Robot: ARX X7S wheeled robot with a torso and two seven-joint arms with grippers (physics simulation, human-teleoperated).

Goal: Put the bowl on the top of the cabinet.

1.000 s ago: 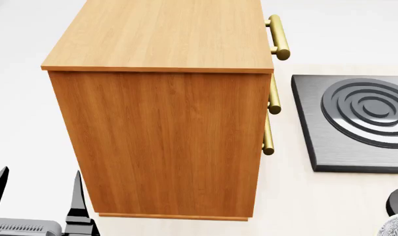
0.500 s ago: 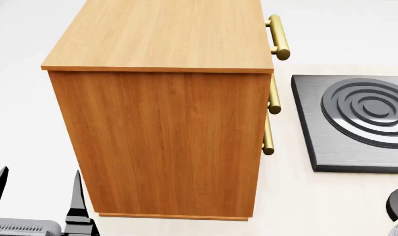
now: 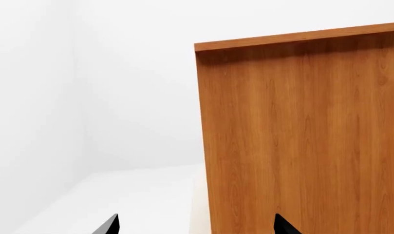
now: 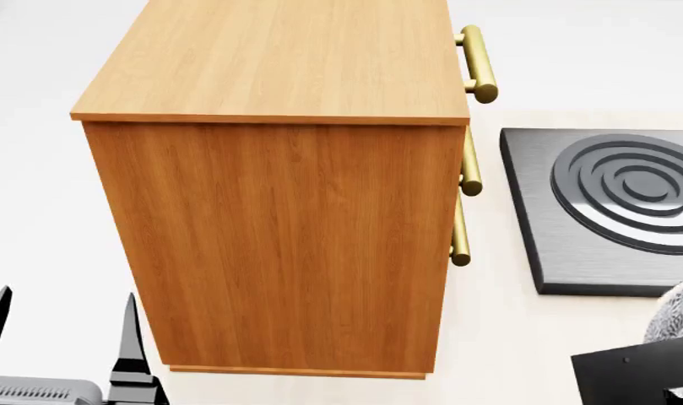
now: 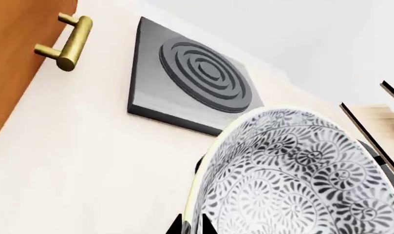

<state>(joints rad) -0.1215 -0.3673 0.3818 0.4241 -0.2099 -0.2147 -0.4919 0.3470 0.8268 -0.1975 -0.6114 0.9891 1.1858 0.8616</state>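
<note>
R gripper (image 4: 640, 375) w/ bowl (image 5: 294, 175) has risen into head view beside cabinet (image 4: 284, 236); grip looks closed on rim. L gripper (image 4: 60, 337) open, unmoved.

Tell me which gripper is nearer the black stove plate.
Right. The right gripper, carrying the bowl, sits just in front of the stove plate; the left gripper hangs on the cabinet's far side.

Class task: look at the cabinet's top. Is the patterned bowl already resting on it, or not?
Not on it. The cabinet top is bare wood, and the bowl is low beside the stove plate, near the right arm.
</note>
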